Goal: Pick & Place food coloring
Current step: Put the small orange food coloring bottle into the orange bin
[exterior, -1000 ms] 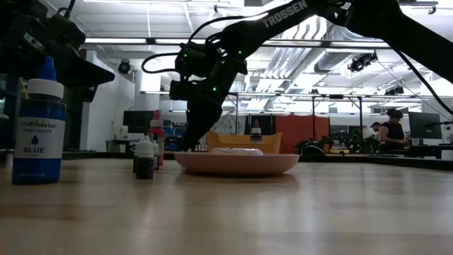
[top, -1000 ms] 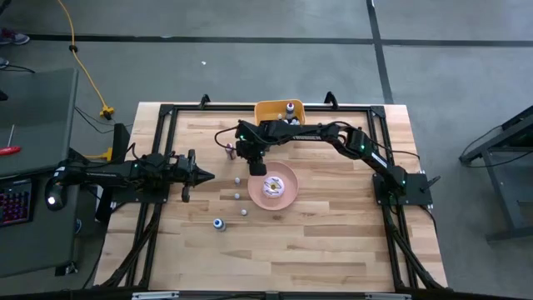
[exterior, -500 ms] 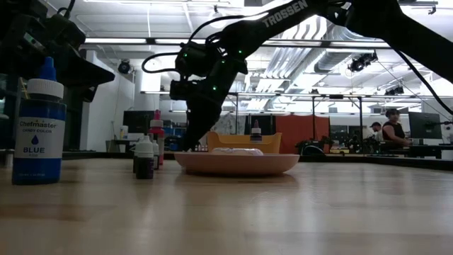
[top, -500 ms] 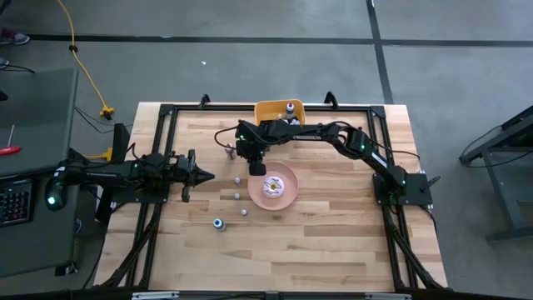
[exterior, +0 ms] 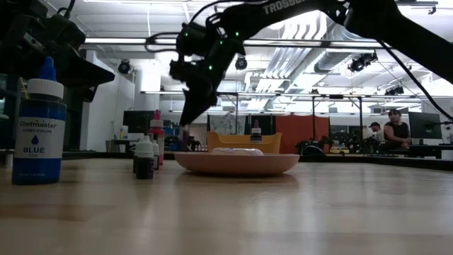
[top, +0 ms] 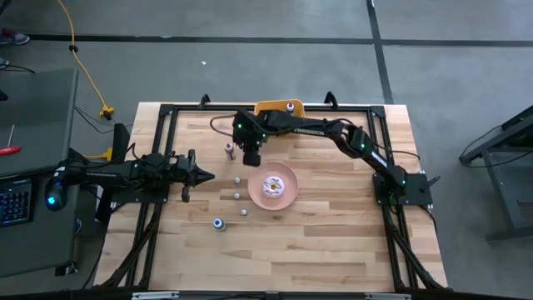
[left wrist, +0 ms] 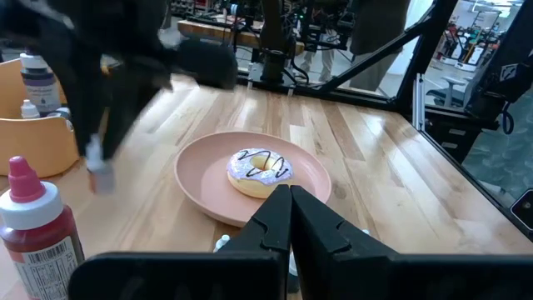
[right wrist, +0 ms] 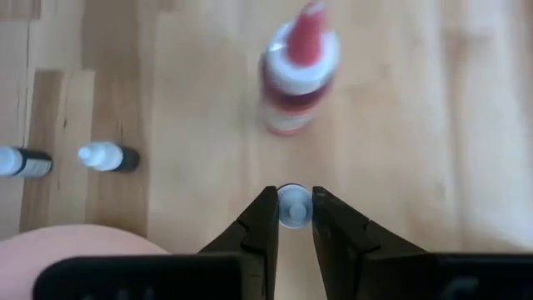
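Observation:
My right gripper point(top: 250, 158) hangs over the table between the red-capped bottle point(top: 229, 151) and the pink plate point(top: 287, 177), shut on one tiny food coloring bottle point(right wrist: 291, 205). That bottle also shows, blurred, in the left wrist view point(left wrist: 98, 169). More small bottles point(top: 237, 179) point(top: 236, 197) point(top: 244, 212) stand on their bases left of the plate. A blue-capped bottle point(top: 218, 223) stands nearer the front. My left gripper point(top: 206, 175) waits shut at the table's left. My right gripper pinches the tiny bottle at its white cap point(right wrist: 291, 200) between its two fingertips. The fingers come from above, slanting down. The bottle hangs upright below them with its dark body point(left wrist: 102, 180) clear of the table.
A doughnut point(top: 272, 187) lies on the pink plate. The orange bin point(top: 268, 107) at the far edge holds a bottle point(top: 289, 107). The red-capped bottle point(right wrist: 298, 79) stands just beyond the held one. Bare wood lies toward the near and right edges.
My right gripper has risen from beside the plate and drifted slightly toward the far edge, most of it in the last half second. The tiny bottle has come up with it, off the table.

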